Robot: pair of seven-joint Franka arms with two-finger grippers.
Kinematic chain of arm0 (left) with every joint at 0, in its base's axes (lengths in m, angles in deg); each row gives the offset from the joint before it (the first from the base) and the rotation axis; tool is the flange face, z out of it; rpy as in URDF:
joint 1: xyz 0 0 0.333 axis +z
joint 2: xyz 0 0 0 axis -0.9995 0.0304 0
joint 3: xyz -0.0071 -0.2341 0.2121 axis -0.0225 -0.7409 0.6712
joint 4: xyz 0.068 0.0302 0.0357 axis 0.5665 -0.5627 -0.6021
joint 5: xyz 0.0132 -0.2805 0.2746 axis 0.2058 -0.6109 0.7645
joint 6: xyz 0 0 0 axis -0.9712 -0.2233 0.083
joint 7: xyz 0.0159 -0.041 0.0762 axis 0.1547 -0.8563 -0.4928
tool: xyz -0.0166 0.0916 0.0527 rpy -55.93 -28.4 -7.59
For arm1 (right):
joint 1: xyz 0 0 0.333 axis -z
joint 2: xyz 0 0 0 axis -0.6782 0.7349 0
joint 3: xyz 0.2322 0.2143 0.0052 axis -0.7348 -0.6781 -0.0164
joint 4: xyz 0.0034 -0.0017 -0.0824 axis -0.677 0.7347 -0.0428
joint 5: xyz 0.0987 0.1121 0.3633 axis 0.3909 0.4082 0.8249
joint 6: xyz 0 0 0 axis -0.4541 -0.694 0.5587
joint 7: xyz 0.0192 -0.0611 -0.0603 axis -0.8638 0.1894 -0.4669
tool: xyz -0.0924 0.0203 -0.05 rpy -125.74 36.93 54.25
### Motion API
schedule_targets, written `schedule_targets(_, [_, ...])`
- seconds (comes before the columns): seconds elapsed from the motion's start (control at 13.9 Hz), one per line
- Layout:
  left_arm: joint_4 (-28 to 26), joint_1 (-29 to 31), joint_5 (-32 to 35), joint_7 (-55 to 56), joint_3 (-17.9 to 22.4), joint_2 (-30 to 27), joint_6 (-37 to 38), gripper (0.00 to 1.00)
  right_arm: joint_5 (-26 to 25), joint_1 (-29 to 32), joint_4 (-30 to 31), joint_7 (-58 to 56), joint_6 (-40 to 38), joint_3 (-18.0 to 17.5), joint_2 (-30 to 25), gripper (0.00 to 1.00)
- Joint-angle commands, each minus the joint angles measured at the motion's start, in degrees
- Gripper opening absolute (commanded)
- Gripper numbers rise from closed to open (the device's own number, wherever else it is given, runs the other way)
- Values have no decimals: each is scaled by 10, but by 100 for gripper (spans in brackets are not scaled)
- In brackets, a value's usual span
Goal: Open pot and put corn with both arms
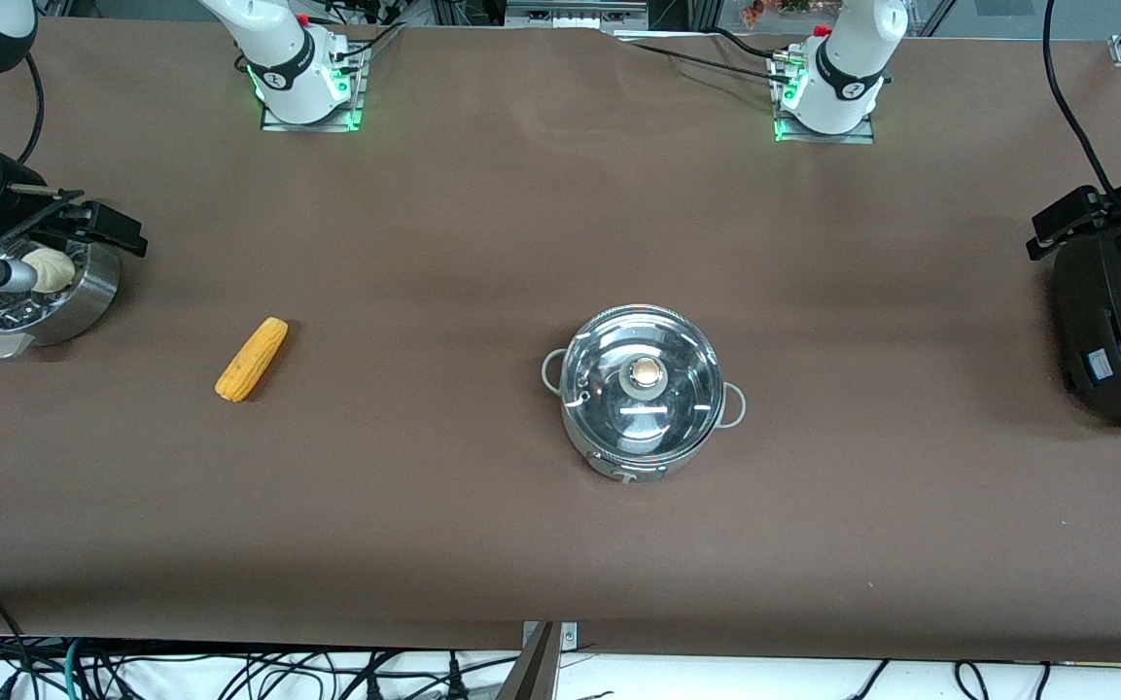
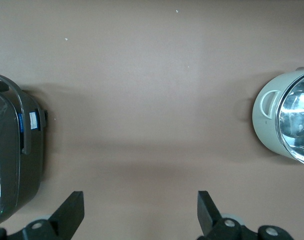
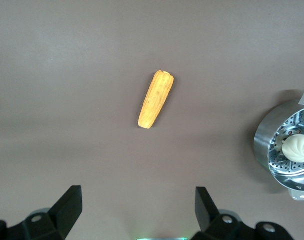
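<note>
With the lid still on the pot (image 1: 642, 391) and the corn (image 1: 251, 359) lying well toward the right arm's end from it, both the left gripper (image 2: 141, 212) and right gripper (image 3: 137, 210) hang empty, jaws apart, so I'd worry the small knob slips out of a hurried pinch.

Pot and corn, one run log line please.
pot: lid on | corn: on table | left gripper: open | right gripper: open

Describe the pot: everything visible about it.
The pot is round, shiny steel, with two small loop handles on its sides. A clear glass lid with a round knob sits closed on it. It stands upright on the brown table, apart from the corn, nearer the left arm's end. Nothing touches it except the table.
</note>
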Motion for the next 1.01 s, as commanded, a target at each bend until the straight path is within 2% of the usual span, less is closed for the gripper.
schedule_targets(0.0, [13, 0, 9, -3, -3, 2, 13, 100, 8, 15, -14, 0, 5, -5, 16, 100])
schedule_targets(0.22, [14, -3, 9, -2, -4, 1, 13, 100, 5, 13, -14, 4, 13, -6, 59, 100])
schedule_targets(0.36, [14, -5, 9, -1, -9, 1, 13, 100, 4, 15, -14, 1, 17, -6, 64, 100])
schedule_targets(0.94, [15, -5, 9, -3, -9, 1, 13, 100, 4, 22, -13, 7, 118, -6, 136, 100])
